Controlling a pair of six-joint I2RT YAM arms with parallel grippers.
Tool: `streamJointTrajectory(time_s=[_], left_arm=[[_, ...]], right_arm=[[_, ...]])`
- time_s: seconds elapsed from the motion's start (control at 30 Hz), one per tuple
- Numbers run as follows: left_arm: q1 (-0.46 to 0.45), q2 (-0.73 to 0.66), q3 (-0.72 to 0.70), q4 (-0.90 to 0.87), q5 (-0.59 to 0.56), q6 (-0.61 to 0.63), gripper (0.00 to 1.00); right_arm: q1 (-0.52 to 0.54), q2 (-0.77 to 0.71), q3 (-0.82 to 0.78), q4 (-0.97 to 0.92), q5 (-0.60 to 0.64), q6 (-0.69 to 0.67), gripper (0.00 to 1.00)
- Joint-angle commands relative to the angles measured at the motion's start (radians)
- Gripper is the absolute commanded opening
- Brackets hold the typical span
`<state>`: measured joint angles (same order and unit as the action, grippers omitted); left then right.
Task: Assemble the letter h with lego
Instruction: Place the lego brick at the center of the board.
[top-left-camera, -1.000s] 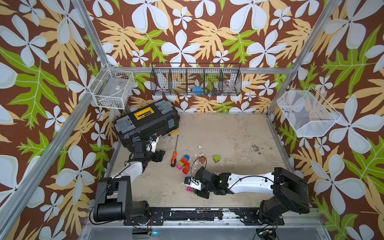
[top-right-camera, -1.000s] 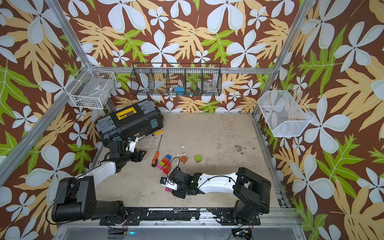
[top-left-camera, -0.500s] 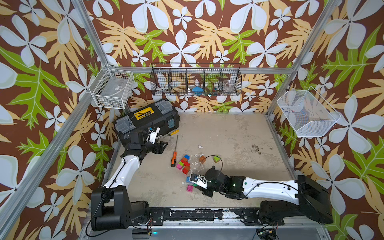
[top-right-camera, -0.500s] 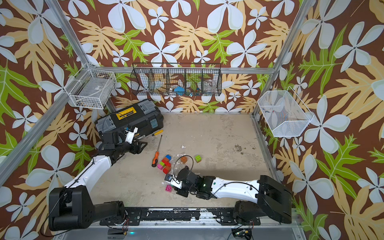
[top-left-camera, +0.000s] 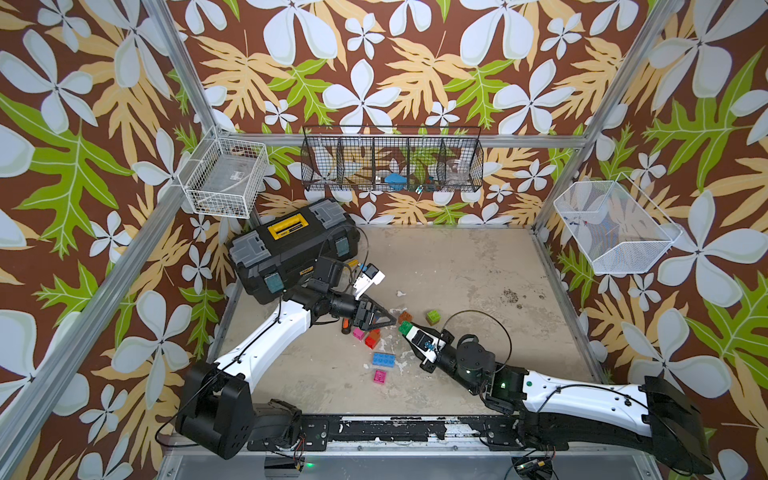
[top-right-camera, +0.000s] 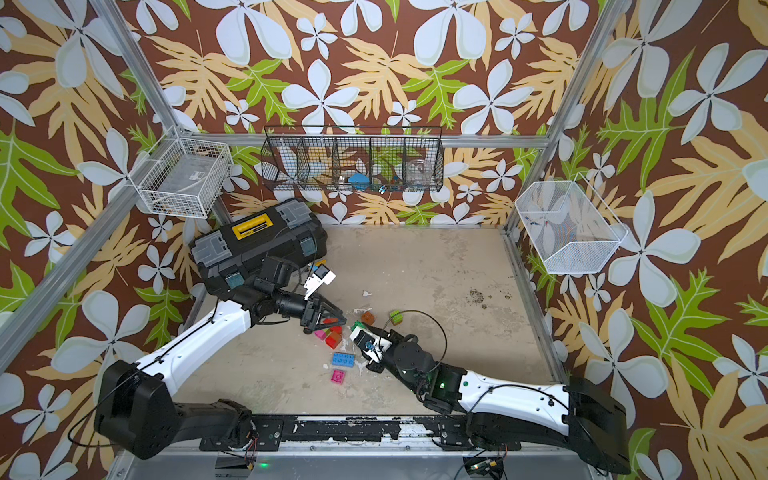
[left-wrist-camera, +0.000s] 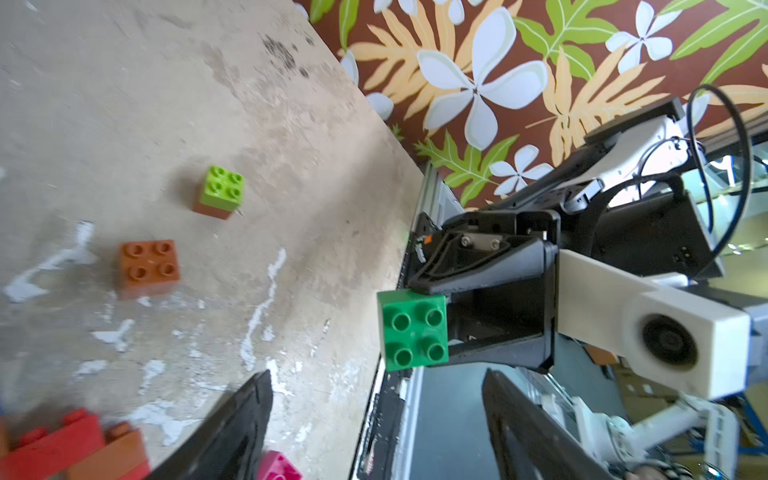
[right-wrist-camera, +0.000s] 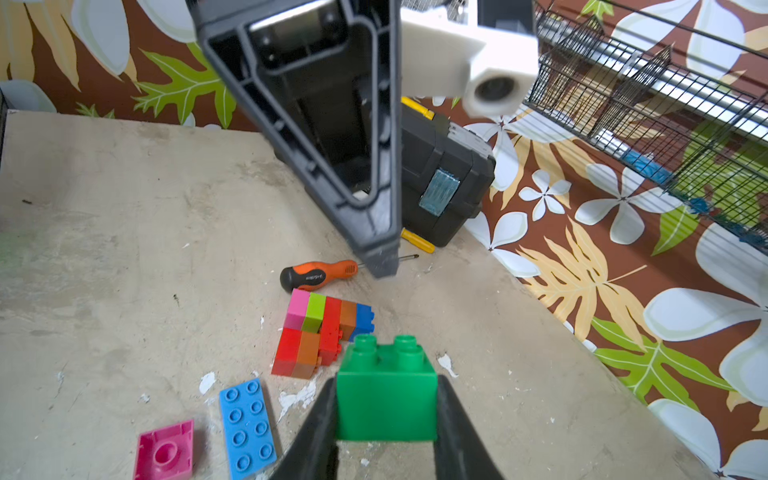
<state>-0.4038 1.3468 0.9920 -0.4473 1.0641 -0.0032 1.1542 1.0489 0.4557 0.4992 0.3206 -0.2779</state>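
R gripper is clamped on a dark green brick, studs facing the L gripper; L gripper gapes wide w/ nothing in it, tips just short of that brick; the cluster of joined bricks lies mid-table just left of the tips, beside the screwdriver; long blue brick & pink brick sit nearer; orange brick & lime brick just beyond

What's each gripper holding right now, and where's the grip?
Right gripper is shut on the dark green brick, fingers pressing two opposite side walls, studs pointing toward the left gripper. Left gripper is open and holds nothing.
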Motion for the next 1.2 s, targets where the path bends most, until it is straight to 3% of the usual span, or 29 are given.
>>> streamJointTrajectory(time_s=[0.0, 0.43, 0.6, 0.73, 0.87, 0.97, 1.07, 1.17], left_arm=[[-0.027, 0.024, 0.014, -0.014, 0.013, -0.042, 0.82], [-0.073, 0.037, 0.028, -0.025, -0.043, -0.030, 0.58], [-0.093, 0.033, 0.043, -0.045, -0.070, -0.015, 0.31], [-0.095, 0.034, 0.043, -0.048, -0.063, -0.011, 0.21], [-0.096, 0.039, 0.059, -0.048, -0.098, 0.003, 0.21], [-0.109, 0.079, 0.093, -0.041, -0.245, 0.016, 0.21], [-0.121, 0.125, 0.106, -0.010, -0.360, 0.063, 0.22], [-0.187, 0.143, 0.058, 0.059, -0.502, 0.156, 0.23]], right_arm=[[0.002, 0.011, 0.014, 0.066, 0.007, -0.025, 0.26], [0.002, 0.092, 0.069, 0.061, 0.007, -0.024, 0.25], [0.002, 0.108, 0.075, 0.071, 0.020, -0.012, 0.25], [0.001, 0.096, 0.062, 0.067, 0.033, -0.003, 0.32], [0.001, 0.035, 0.022, 0.026, -0.007, 0.029, 0.52], [0.002, -0.049, -0.048, -0.029, -0.062, 0.066, 0.57], [0.000, -0.144, -0.151, -0.015, 0.023, 0.216, 0.61], [-0.012, -0.243, -0.209, -0.085, 0.201, 0.396, 0.68]])
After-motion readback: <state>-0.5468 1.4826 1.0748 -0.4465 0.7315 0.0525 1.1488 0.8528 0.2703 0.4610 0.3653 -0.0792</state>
